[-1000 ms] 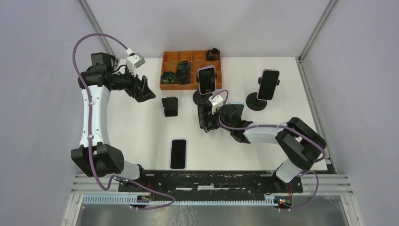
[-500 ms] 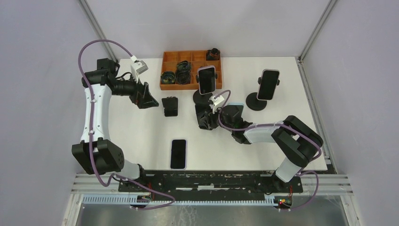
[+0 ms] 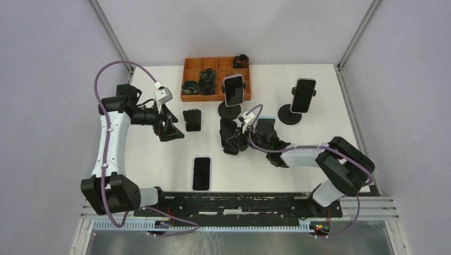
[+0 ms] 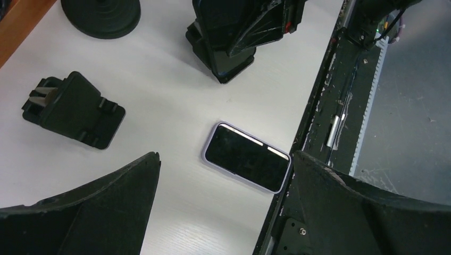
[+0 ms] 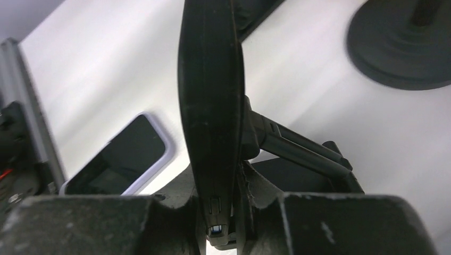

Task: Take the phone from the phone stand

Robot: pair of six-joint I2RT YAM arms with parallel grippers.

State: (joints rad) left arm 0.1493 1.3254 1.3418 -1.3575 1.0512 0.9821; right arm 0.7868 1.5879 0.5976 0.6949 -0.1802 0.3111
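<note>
Phone (image 5: 210, 106) gripped in its phone stand (image 5: 298, 146); grasp made, phone and stand already lifting together.
Top view: right arm (image 3: 298, 154) stretched to the middle of the table (image 3: 159, 154), near 2 other loaded stands (image 3: 290, 114). Left wrist: left fingers (image 4: 80, 212) spread wide, holding nothing, over a spare phone (image 4: 247, 163) lying flat. Right wrist: right fingers (image 5: 345, 223) pressed on both faces of the edge-on slab. Next, likely: bring the lifted stand to the left gripper for it to take hold.

Small stand (image 3: 192, 120) just beside left gripper (image 3: 177, 131)
</note>
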